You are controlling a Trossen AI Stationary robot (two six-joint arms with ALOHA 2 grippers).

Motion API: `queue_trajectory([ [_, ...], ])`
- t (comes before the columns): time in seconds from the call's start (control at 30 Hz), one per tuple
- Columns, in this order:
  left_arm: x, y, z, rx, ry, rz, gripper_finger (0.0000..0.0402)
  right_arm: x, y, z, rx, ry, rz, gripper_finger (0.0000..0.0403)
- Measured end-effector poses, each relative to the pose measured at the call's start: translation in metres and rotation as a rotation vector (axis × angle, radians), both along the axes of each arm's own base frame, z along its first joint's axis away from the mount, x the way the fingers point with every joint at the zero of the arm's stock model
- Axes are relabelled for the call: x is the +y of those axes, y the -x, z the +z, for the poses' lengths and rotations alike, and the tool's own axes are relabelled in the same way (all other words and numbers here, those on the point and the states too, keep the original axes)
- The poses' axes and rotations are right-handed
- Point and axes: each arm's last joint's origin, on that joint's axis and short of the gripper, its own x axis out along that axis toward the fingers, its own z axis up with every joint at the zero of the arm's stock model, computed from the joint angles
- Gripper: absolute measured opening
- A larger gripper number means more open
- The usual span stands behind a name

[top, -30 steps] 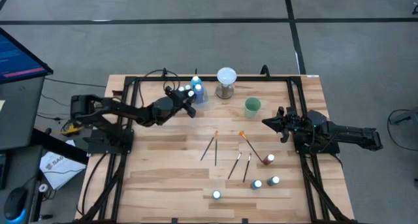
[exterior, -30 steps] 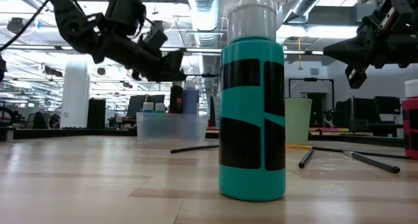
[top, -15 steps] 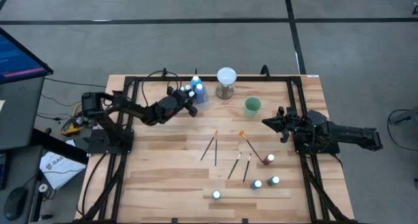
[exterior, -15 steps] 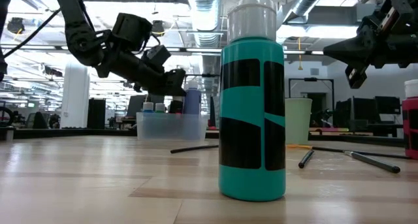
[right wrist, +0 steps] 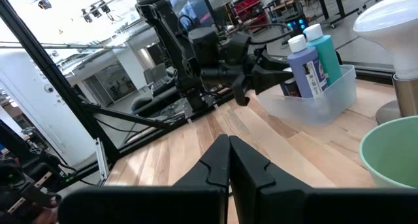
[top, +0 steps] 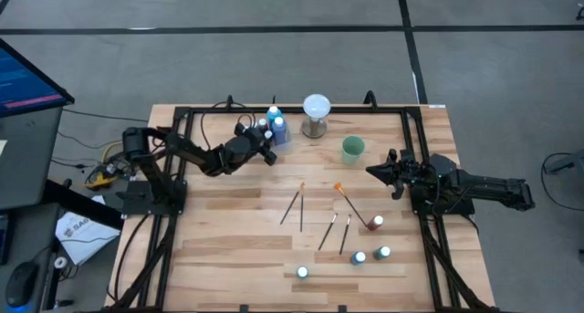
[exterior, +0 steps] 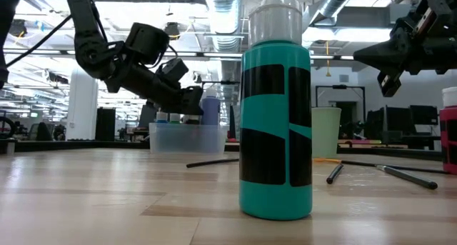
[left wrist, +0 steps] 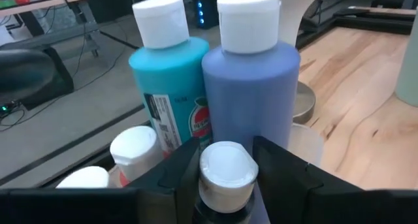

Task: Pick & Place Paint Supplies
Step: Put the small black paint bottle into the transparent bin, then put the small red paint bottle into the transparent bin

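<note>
From above, the left gripper [top: 265, 154] is seen at the clear bin [top: 274, 134] of bottles at the table's far edge; five brushes [top: 292, 206] lie flat mid-table, long axes running roughly near-to-far.

At table level, a teal bottle [exterior: 276, 113] stands upright, cap up.

In the left wrist view, a white-capped bottle [left wrist: 226, 170] is clamped upright between half-spread fingers [left wrist: 281, 168].

The right gripper [right wrist: 228, 160] is seen fully closed, empty.

Even, bright light falls from ceiling lamps, giving only faint soft shadows on the wooden table [top: 237, 240], while in the low view the teal bottle [exterior: 275, 123] is sharp against a glaring hall, and the wrist views blur their close dark fingers [left wrist: 281, 168]
</note>
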Motion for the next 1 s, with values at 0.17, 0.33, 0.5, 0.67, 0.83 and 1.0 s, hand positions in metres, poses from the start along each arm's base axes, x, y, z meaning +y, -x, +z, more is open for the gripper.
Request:
queue_trajectory([
  [0.17, 0.0, 0.0, -0.001, 0.018, -0.01, -0.005, 0.0128, 0.0, 0.0, 0.0, 0.0, 0.0, 0.0, 0.0],
  [0.33, 0.0, 0.0, -0.001, 0.025, -0.018, -0.008, 0.0143, 0.0, 0.0, 0.0, 0.0, 0.0, 0.0, 0.0],
  [0.5, 0.0, 0.0, -0.001, 0.026, -0.021, -0.008, 0.0169, 0.0, 0.0, 0.0, 0.0, 0.0, 0.0, 0.0],
  [0.67, 0.0, 0.0, 0.002, 0.053, -0.05, -0.019, 0.0191, 0.0, 0.0, 0.0, 0.0, 0.0, 0.0, 0.0],
  [0.83, -0.001, 0.002, 0.015, 0.034, -0.083, -0.026, 0.0205, 0.0, 0.0, 0.0, 0.0, 0.0, 0.0, 0.0],
  [1.0, -0.012, 0.006, 0.052, -0.03, -0.178, -0.1, 0.0221, 0.0, 0.0, 0.0, 0.0, 0.0, 0.0, 0.0],
])
